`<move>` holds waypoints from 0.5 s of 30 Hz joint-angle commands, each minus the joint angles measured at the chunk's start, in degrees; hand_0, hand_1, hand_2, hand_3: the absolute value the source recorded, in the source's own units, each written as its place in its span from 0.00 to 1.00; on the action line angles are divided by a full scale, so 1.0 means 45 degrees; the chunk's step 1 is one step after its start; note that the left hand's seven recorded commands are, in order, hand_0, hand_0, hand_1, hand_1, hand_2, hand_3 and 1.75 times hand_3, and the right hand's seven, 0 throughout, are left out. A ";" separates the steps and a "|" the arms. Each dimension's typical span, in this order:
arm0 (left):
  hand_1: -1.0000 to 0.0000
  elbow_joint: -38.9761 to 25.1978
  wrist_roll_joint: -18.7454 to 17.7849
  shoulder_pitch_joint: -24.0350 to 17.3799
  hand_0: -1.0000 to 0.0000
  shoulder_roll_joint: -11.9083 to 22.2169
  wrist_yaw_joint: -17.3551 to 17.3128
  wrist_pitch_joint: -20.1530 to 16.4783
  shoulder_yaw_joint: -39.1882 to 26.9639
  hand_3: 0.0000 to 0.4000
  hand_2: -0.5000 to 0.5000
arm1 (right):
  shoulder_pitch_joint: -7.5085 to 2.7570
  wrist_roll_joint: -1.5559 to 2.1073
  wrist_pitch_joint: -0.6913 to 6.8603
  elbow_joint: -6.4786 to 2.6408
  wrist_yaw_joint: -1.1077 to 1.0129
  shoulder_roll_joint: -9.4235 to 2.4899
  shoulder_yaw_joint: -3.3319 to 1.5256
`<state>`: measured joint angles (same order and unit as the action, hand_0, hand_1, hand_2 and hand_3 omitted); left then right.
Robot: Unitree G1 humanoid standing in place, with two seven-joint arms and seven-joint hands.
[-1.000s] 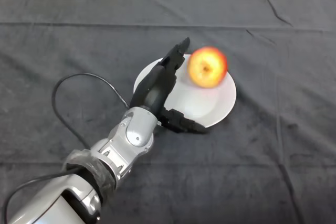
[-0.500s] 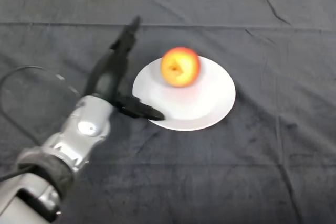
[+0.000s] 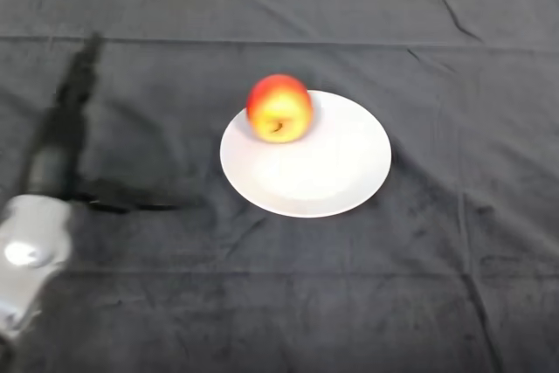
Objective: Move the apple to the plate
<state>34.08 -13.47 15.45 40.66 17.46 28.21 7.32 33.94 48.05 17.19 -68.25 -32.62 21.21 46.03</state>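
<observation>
A dark cloth covers the whole table. On it, a little toward the far edge and about midway across, lies one white plate. One apple, red and yellow, sits on the plate's far-left rim, partly overhanging the edge toward the cloth. One hand shows near the table's left edge, well apart from the plate, its fingers straight and its thumb spread out sideways, holding nothing. In my judgement the task is all but done: the apple is on the plate and free of the hand. What could remain is only that the apple settles without rolling off the rim.
</observation>
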 commanded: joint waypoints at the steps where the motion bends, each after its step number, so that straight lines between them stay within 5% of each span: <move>1: 1.00 -0.0462 -0.0321 -0.0592 1.00 0.0915 0.0144 0.0412 -0.0690 0.00 0.50 | -0.0070 -0.0055 -0.0025 -0.0036 0.0082 0.0243 0.0162; 15: 1.00 0.0795 -0.1682 -0.2574 1.00 0.1288 -0.0185 0.1374 -0.3992 0.00 0.50 | -0.0076 -0.0055 -0.0018 -0.0017 0.0096 0.0239 0.0161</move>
<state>36.32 -20.39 4.96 42.25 16.65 33.26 -9.72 33.93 48.03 17.20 -68.26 -32.50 21.19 46.00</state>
